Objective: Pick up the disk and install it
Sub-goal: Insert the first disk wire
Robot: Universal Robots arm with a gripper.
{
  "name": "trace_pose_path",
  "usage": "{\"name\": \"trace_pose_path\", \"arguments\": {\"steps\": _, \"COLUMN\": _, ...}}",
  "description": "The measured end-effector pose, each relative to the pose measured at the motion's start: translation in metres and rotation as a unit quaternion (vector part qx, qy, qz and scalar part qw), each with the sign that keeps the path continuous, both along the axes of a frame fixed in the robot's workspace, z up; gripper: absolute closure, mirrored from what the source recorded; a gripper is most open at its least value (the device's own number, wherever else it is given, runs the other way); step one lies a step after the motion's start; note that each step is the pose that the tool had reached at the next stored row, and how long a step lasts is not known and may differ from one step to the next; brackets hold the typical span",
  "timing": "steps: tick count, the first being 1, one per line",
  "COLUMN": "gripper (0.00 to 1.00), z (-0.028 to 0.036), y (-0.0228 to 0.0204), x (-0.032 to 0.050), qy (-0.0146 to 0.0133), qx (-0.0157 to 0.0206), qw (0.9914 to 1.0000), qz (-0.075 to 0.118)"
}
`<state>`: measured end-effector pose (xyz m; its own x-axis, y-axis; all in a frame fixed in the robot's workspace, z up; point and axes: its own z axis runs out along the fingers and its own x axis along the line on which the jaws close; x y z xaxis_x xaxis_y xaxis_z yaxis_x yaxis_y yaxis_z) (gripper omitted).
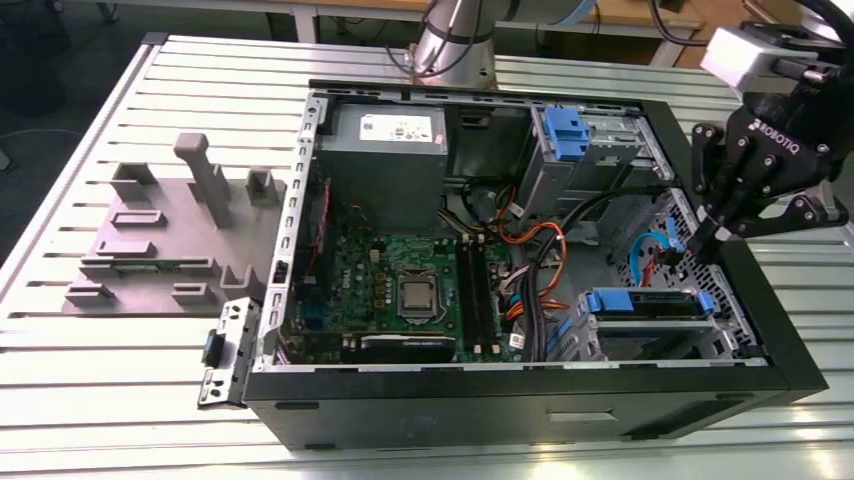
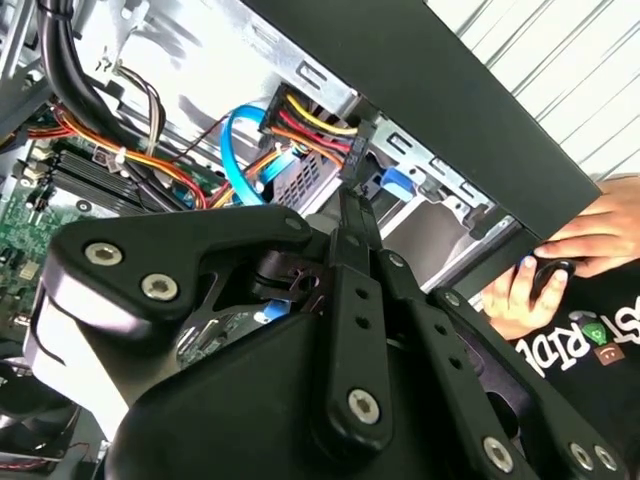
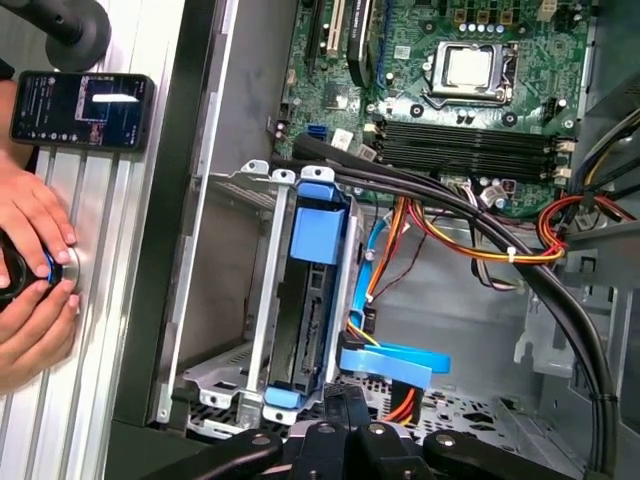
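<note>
While the gripper (image 1: 703, 238) hangs tips-down just inside the case wall (image 1: 763, 300), its jaws look pinched together on nothing that I can see

Risks, nearest first:
- blue data cable (image 2: 235, 150) and the power plug (image 2: 315, 125) sit right by the fingertips; any sideways move could hook a loop and tug a connector
- little room between the fingers and the case wall, so a scrape is likely if the arm drifts outward
- a person's hand (image 3: 35, 290) rests on the table just outside the case, close to the arm's working area

The disk (image 3: 305, 320) sits in the silver cage (image 3: 262, 300), blue rail frame uppermost. It seems to stand on edge, connector end toward the cables. In the exterior view its long axis runs left-right along the case's near wall
</note>
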<state>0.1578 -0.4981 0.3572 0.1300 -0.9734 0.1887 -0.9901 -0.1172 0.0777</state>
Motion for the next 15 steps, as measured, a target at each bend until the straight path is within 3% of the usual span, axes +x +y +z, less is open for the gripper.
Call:
{"name": "trace_pose_path", "arguments": {"steps": 7, "gripper": 0.89, "z": -0.0023, "y": 0.0063, "x": 0.0105, "qy": 0.0111, "qx": -0.0023, "qw": 0.99994, "qz": 0.000}}
{"name": "trace_pose_path", "arguments": {"steps": 10, "gripper": 0.89, "z": -0.0024, "y": 0.0070, "x": 0.0108, "qy": 0.0114, "qx": -0.0050, "qw": 0.99992, "qz": 0.000}}
{"name": "trace_pose_path", "arguments": {"steps": 14, "gripper": 0.89, "z": -0.0023, "y": 0.0071, "x": 0.0108, "qy": 0.0114, "qx": -0.0056, "qw": 0.99992, "qz": 0.000}}
{"name": "trace_pose_path", "arguments": {"steps": 15, "gripper": 0.83, "z": -0.0024, "y": 0.0072, "x": 0.0108, "qy": 0.0114, "qx": -0.0065, "qw": 0.99991, "qz": 0.000}}
